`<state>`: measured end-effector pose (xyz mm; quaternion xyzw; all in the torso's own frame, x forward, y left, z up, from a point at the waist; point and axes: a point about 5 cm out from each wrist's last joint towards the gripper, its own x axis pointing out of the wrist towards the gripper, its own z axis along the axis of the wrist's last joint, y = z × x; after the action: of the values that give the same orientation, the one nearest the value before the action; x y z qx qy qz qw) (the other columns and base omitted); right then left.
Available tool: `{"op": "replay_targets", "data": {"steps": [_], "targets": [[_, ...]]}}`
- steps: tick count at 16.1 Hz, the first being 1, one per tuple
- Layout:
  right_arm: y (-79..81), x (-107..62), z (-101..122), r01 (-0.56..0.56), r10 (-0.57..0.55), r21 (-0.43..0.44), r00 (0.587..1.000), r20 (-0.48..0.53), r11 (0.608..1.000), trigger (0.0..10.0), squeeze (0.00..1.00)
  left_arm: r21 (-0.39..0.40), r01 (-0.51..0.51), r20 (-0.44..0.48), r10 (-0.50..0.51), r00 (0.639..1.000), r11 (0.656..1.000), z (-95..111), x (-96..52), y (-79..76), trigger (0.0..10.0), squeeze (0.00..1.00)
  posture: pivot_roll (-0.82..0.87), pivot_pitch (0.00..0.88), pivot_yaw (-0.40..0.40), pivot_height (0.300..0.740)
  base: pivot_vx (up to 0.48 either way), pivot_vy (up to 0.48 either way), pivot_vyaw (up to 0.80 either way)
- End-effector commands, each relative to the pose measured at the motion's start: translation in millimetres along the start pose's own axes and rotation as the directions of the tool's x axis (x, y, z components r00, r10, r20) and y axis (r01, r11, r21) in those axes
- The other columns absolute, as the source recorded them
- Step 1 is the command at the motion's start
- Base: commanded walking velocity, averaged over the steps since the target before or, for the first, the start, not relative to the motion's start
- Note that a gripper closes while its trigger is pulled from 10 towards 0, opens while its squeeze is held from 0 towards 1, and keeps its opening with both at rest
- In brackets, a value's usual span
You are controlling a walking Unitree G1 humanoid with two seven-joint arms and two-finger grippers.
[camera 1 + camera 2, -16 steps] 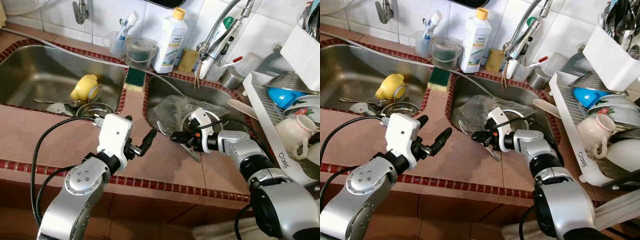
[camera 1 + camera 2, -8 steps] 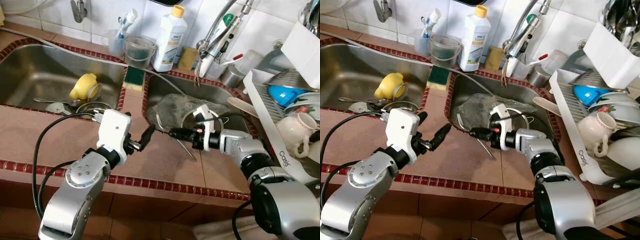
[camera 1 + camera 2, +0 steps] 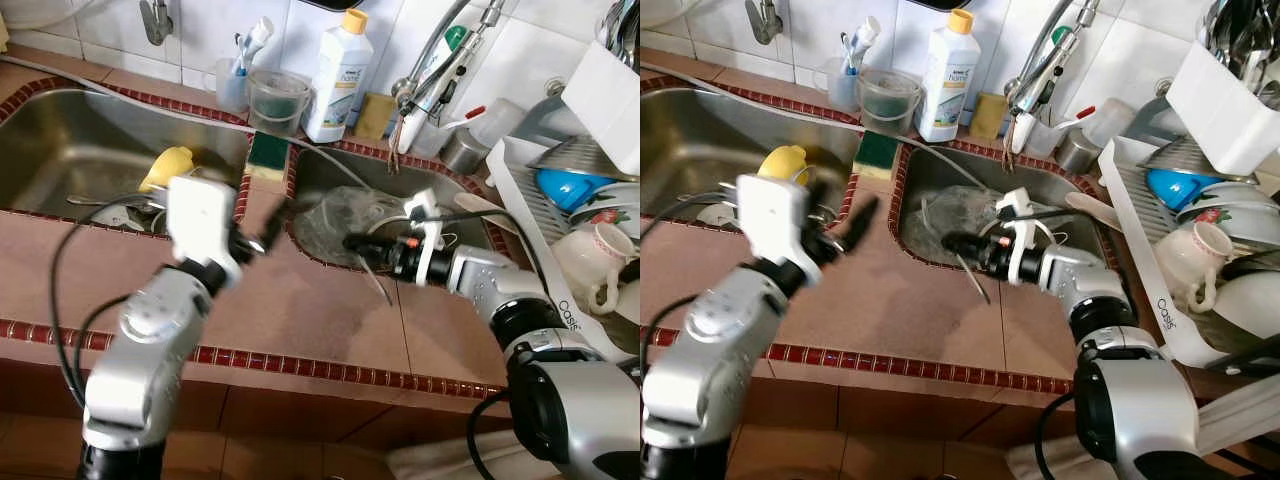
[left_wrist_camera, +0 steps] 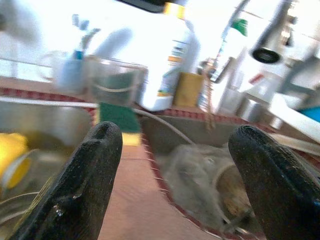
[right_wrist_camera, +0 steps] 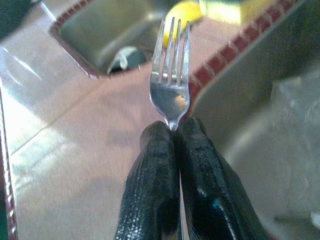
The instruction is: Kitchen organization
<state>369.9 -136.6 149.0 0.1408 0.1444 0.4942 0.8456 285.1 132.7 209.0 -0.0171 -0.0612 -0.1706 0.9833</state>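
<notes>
My right gripper (image 3: 350,242) is shut on a metal fork (image 5: 171,60) at the neck. It hovers over the front rim of the right sink (image 3: 330,170). The fork's tines point left toward the tiled divider, and its handle (image 3: 378,285) slants down over the counter. My left gripper (image 3: 840,215) is raised over the divider between the two sinks. Its black fingers (image 4: 95,170) are open with nothing between them. A crumpled clear plastic bag (image 3: 345,212) lies in the right sink behind the fork.
The left sink (image 3: 70,140) holds a yellow cup (image 3: 170,170) and small metal dishes. A green sponge (image 3: 268,155), a detergent bottle (image 3: 340,75) and a faucet (image 3: 440,60) line the back. A white dish rack (image 3: 530,230) with a mug (image 3: 590,265) stands at the right.
My left arm has swung up and leftward, from the front counter to the divider by the left sink. My right gripper, still holding the fork, has drawn slightly back toward the right sink.
</notes>
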Motion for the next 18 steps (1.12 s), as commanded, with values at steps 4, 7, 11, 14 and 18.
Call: {"op": "replay_targets", "data": {"steps": [4, 7, 11, 14, 18], "targets": [[1.1, -4.4, 29.6, 0.042, -0.027, -0.087, 0.986, 0.162, 0.995, 0.0, 0.00, 0.032, -0.130, -0.027, 0.131, 0.991, 0.991, -6.9, 17.0, 17.7, 10.0, 0.00, 0.04, 0.034, -0.200, 0.740, 0.000, 0.000, 0.00], [11.0, 7.3, 31.6, 0.114, -0.066, -0.167, 0.961, 0.267, 0.979, 0.0, 0.00, 0.081, -0.161, -0.071, 0.167, 0.983, 0.984, -16.9, 29.1, 24.6, 10.0, 0.00, 0.04, 0.012, -0.161, 0.740, 0.000, 0.000, 0.00], [27.0, 8.4, 27.0, 0.271, -0.164, -0.200, 0.887, 0.432, 0.941, 0.0, 0.00, 0.133, -0.135, -0.044, 0.142, 0.989, 0.982, -22.2, 39.1, 27.0, 10.0, 0.00, 0.02, 0.000, -0.100, 0.740, 0.000, 0.000, 0.00], [28.5, -0.2, 7.7, 0.433, -0.298, -0.190, 0.821, 0.488, 0.881, 10.0, 0.00, 0.123, -0.097, -0.039, 0.102, 0.994, 0.988, -32.2, 37.6, 25.7, 10.0, 0.00, 0.00, 0.000, -0.077, 0.740, 0.000, 0.000, 0.00], [33.3, -12.4, -4.7, 0.609, -0.444, -0.146, 0.703, 0.556, 0.780, 10.0, 0.00, 0.018, -0.132, -0.022, 0.132, 0.991, 0.991, -43.8, 36.2, 35.6, 10.0, 0.00, -0.02, 0.000, -0.067, 0.740, 0.000, 0.000, 0.00]]}}
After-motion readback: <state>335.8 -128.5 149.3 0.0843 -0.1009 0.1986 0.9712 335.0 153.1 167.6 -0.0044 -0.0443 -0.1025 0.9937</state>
